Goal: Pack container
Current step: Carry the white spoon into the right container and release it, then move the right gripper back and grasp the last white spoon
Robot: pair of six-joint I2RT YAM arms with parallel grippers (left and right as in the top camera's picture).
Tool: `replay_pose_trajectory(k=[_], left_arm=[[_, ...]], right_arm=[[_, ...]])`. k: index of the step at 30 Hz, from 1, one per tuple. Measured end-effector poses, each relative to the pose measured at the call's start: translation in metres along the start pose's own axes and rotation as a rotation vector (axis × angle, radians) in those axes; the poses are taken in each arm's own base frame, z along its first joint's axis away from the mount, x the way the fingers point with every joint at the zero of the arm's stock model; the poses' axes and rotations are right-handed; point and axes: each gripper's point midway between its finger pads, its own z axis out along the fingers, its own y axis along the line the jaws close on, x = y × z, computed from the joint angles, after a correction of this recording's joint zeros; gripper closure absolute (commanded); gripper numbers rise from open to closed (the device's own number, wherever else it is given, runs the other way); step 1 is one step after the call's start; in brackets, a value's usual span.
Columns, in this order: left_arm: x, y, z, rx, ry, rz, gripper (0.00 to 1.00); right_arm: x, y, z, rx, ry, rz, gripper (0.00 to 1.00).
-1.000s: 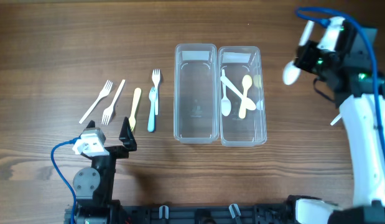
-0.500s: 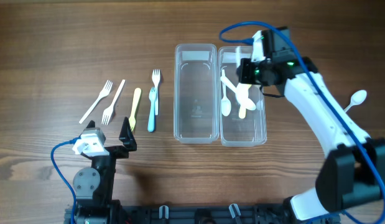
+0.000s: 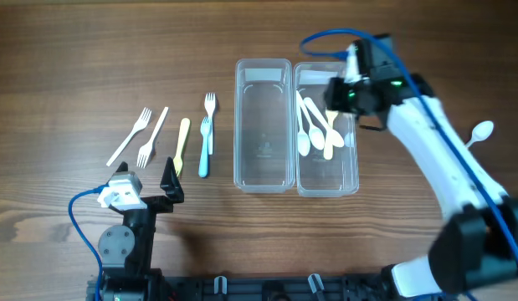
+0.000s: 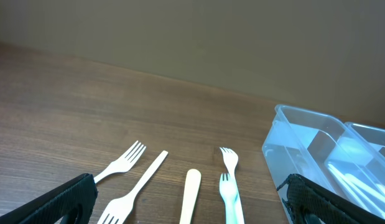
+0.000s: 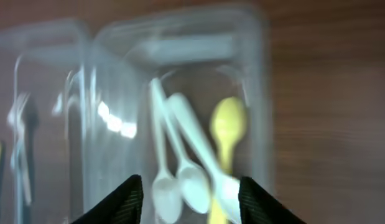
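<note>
**Spoon delivered: right pincer now empty over the right container**

- Left gripper [image 3: 146, 188]: parked at your near edge, fingers spread, holding nothing.
- Forks [image 3: 153, 135] and yellow utensil [image 3: 182, 144]: lying where they were, left of the left container [image 3: 263, 125], which holds nothing.
- Right container [image 3: 352, 171]: holds white spoons [image 5: 180, 177] and a yellow spoon [image 5: 227, 124]. The spoon carried a second ago now lies among them.
- Right gripper [image 5: 191, 198]: spread and empty, just above them.
- Loose white spoon [image 3: 479, 132]: on the table at far right, likely your next pick.
</note>
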Motion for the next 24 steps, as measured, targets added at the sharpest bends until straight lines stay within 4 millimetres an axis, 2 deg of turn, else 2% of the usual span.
replay_pose_trajectory(k=[3,6,7,11,13,18,24], left_arm=[[0.000,0.000,0.000,0.000,0.000,0.000,0.00],[0.000,0.000,0.000,0.000,0.000,0.000,0.00],[0.000,0.000,0.000,0.000,0.000,0.000,0.00],[0.000,0.000,0.000,0.000,0.000,0.000,0.00],[0.000,0.000,0.000,0.000,0.000,0.000,0.00],[0.000,0.000,0.000,0.000,0.000,0.000,0.00],[0.000,0.000,0.000,0.000,0.000,0.000,0.00]], right_arm=[[-0.017,-0.043,-0.037,0.112,-0.084,0.118,0.43],[-0.027,-0.103,-0.067,0.240,-0.145,0.271,0.44],[-0.027,-0.118,-0.071,0.270,-0.151,0.309,0.44],[-0.018,-0.201,-0.085,0.416,-0.163,0.505,0.44],[-0.008,-0.234,-0.087,0.467,-0.151,0.581,0.44],[0.016,-0.293,-0.076,0.529,-0.089,0.721,0.46],[0.043,-0.330,-0.041,0.549,0.017,0.800,0.51]])
